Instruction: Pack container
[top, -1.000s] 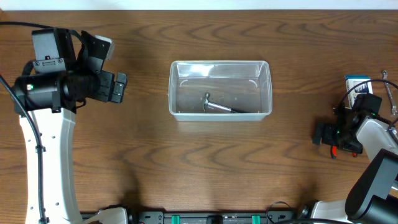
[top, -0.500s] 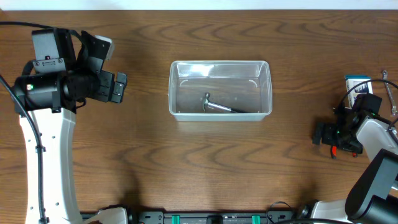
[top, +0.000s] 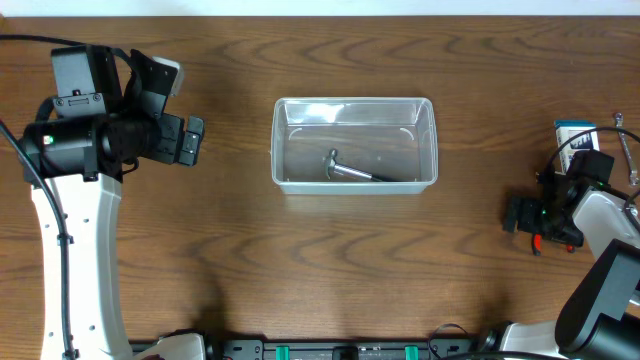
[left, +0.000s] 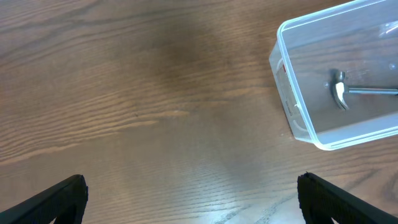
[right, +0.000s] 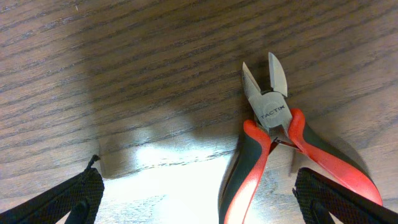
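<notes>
The container (top: 283, 150) is a clear plastic tub in the middle of the table, seen again in the left wrist view's upper right (left: 292, 115). A small metal hammer (top: 350, 170) lies inside it. My left gripper (top: 190, 140) hovers open left of the tub, with bare wood between its fingertips (left: 65, 199). My right gripper (top: 514, 215) is low at the table's right side, open. Red-and-black handled side cutters (right: 267, 124) lie on the wood beneath it, one handle between the fingers (right: 339, 202), the jaws not touching them.
A small blue-and-white box (top: 574, 131) sits at the far right edge behind the right arm, with a thin metal tool (top: 626, 152) beside it. The left arm's white link (top: 85, 260) stretches along the left side.
</notes>
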